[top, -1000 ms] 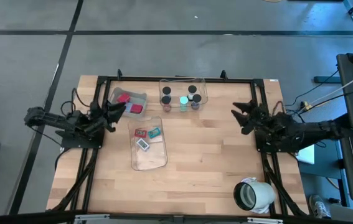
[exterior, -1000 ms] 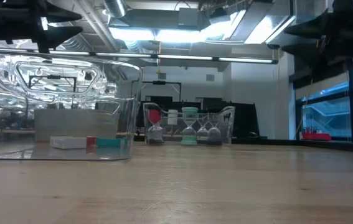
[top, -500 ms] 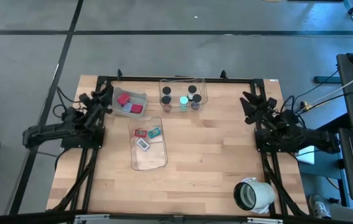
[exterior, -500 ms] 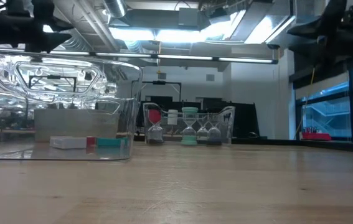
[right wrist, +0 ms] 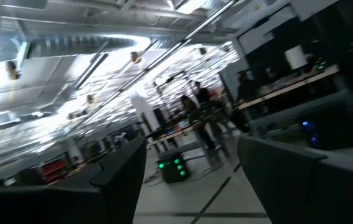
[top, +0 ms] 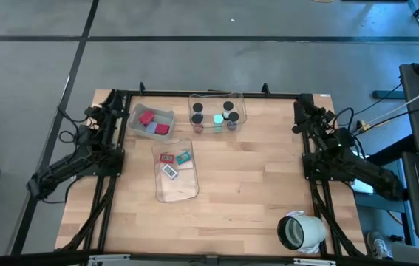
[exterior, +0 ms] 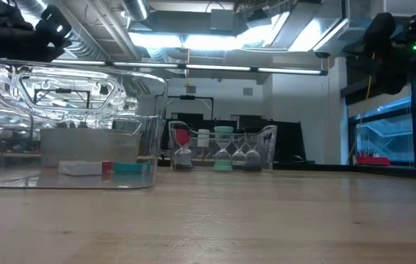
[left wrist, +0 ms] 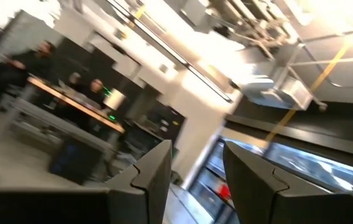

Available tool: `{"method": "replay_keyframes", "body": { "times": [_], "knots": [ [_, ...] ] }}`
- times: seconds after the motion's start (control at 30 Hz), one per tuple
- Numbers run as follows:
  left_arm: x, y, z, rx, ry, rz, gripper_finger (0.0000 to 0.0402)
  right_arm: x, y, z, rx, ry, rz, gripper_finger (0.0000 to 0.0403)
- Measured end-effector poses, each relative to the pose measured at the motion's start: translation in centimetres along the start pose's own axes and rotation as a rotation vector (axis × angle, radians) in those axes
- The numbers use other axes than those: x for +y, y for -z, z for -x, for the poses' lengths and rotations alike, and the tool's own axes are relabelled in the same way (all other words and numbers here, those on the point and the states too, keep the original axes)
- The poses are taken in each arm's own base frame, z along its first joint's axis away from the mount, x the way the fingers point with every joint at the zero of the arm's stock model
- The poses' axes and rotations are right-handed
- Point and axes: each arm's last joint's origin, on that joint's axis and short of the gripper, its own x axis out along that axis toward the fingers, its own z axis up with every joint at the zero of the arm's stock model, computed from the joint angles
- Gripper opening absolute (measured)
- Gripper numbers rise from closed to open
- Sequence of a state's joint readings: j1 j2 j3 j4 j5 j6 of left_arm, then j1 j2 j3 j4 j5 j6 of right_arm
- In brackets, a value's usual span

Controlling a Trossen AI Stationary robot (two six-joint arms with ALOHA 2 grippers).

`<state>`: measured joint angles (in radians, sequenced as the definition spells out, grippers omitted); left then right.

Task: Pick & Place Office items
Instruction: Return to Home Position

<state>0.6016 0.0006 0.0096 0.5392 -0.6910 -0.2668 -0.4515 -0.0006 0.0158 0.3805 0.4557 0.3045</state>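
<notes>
red blocks (top: 148,117) lie in the gray bin (top: 171,113), black-capped cylinders (top: 197,108) and small pieces (top: 183,157) in clear bins (top: 176,193). left gripper (top: 108,118) and right gripper (top: 303,114) hang empty, fingers apart. my worry: the left, near the gray bin, could clip its rim while folding.

red blocks (top: 148,117) in grey bin (top: 171,115), black-capped cylinders (top: 197,118) beside cyan disc (top: 217,118), teal block (top: 183,157) near white tag (top: 170,171)

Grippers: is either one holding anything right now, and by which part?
Nothing is held. The left gripper and the right gripper are both open and empty.
</notes>
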Motion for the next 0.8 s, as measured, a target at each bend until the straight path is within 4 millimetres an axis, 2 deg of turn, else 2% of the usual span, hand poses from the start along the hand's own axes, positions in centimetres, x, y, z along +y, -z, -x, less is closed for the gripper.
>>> {"method": "replay_keyframes", "body": {
  "times": [0.37, 0.8],
  "knots": [
    [0.8, -0.32, -0.36, -0.066, -0.109, -0.044, 0.0141, -0.38, -0.15, -0.13, -0.022, 0.041, 0.017, 0.0256],
    [0.8, -0.32, -0.36, -0.066, -0.111, -0.044, 0.0141, -0.38, -0.15, -0.13, -0.022, 0.041, 0.017, 0.0256]
  ]
}}
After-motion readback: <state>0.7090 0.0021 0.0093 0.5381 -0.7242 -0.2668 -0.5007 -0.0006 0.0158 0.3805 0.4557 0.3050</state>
